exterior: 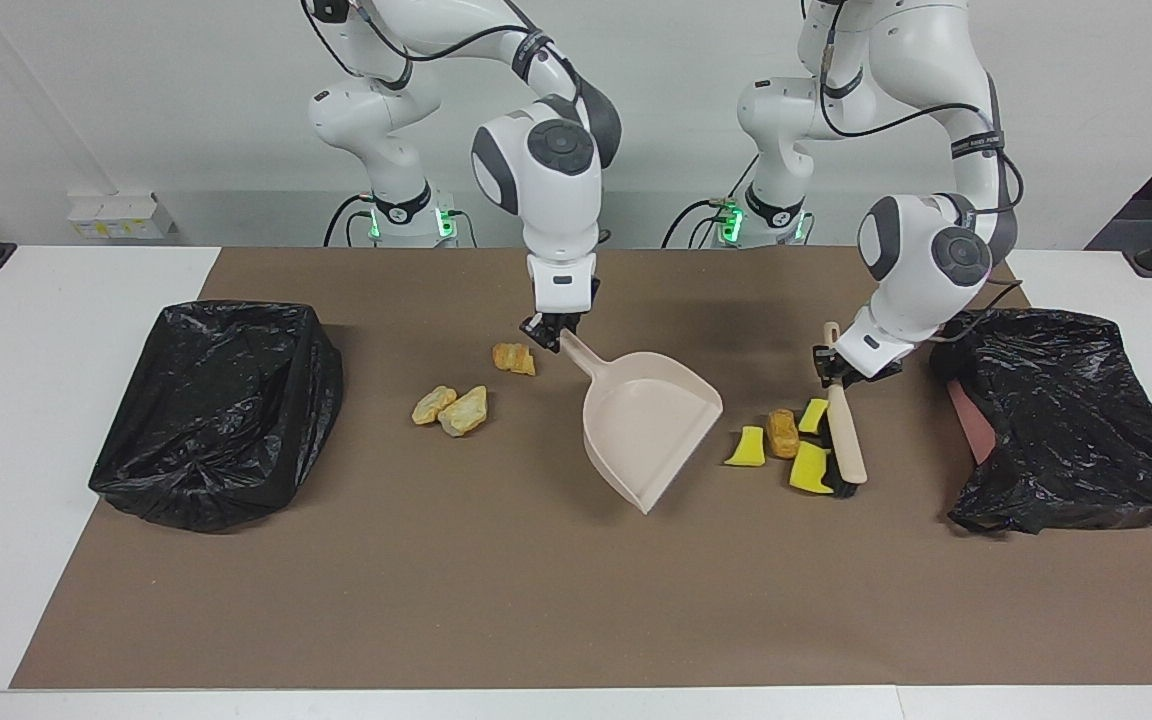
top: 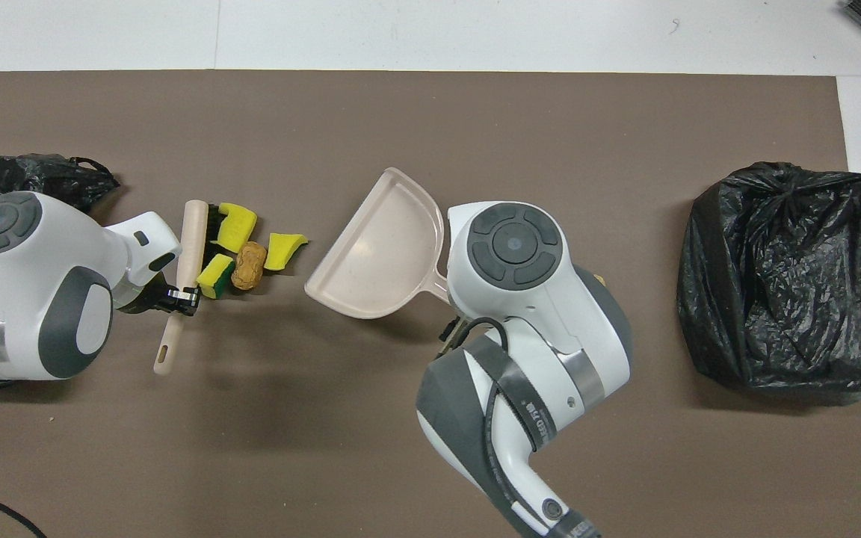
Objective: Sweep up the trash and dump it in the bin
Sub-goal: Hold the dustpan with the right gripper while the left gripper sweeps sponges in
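My right gripper is shut on the handle of the beige dustpan, which is held up above the mat with its mouth turned toward the left arm's end. My left gripper is shut on the wooden brush, low over the mat. Yellow sponge pieces and an orange-tan lump of trash lie between brush and dustpan. In the overhead view, the brush, sponges, lump and dustpan show. Three more lumps lie beside the dustpan handle toward the black-lined bin.
A brown mat covers most of the table. The bin stands at the right arm's end. A second crumpled black bag lies at the left arm's end, close to the brush. In the overhead view, the right arm's wrist hides the three lumps.
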